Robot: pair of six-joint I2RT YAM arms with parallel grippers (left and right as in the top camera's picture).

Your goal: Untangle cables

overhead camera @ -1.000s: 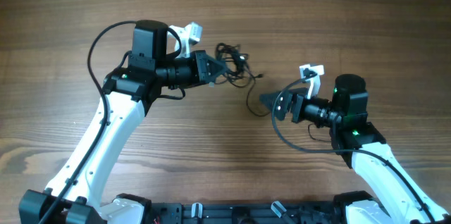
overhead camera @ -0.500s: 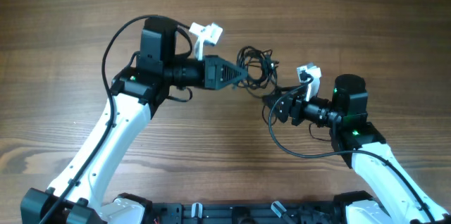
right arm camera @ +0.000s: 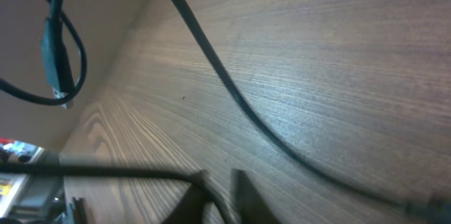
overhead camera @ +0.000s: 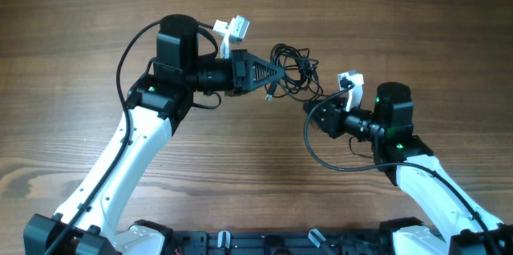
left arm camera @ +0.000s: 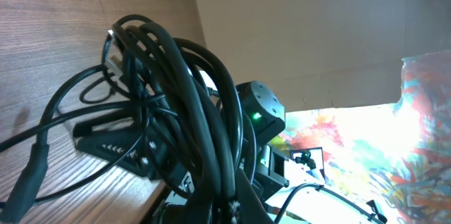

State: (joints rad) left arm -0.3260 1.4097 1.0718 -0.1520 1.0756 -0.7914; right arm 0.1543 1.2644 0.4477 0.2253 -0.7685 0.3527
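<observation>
Soft, even light covered the table (overhead camera: 80,14), shadows faint. The cables (left arm camera: 197,111) just ahead of the left gripper (overhead camera: 279,76) were blurred against blown-out glare; the right wrist view was evenly lit.

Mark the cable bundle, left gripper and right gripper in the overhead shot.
cable bundle (overhead camera: 293,64), overhead view, centre of the knotted loops.
left gripper (overhead camera: 278,72), overhead view, between its fingertips at the bundle.
right gripper (overhead camera: 308,108), overhead view, between its fingertips.
</observation>
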